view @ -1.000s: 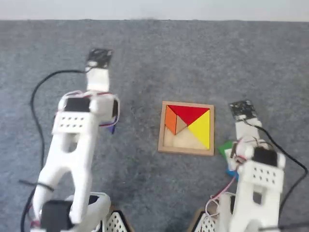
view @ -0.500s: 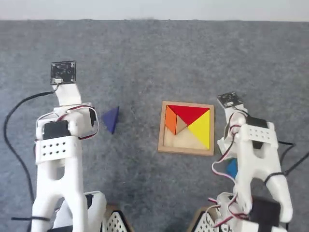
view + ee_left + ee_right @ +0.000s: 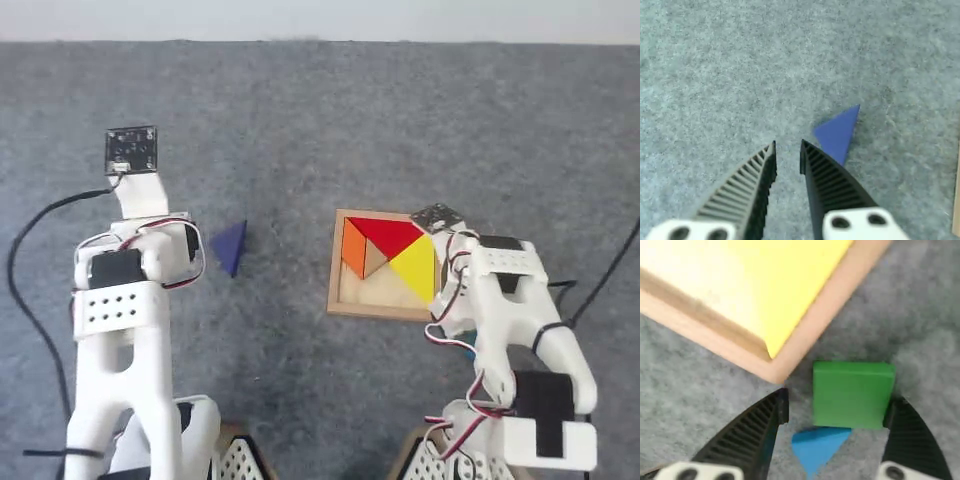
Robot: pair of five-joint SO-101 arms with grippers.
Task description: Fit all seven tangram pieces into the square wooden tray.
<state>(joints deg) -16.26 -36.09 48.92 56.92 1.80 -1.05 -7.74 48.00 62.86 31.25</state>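
Green square (image 3: pixel 852 395) lies just off a corner of the wooden tray (image 3: pixel 815 315), straddled by the wide-open right gripper (image 3: pixel 836 402).
Narrowly parted, the left gripper (image 3: pixel 787 147) hovers beside the dark blue triangle (image 3: pixel 837 132).

Grey carpet (image 3: pixel 300 120) covers the table below a pale wall (image 3: pixel 320 20).

Tray (image 3: pixel 380 313) pale wood; red triangle (image 3: pixel 392 233), yellow triangle (image 3: pixel 418 268), orange piece (image 3: pixel 352 250); green square (image 3: pixel 852 394); light-blue triangle (image 3: pixel 816 444) (dark-blue triangle (image 3: pixel 231 246) too).
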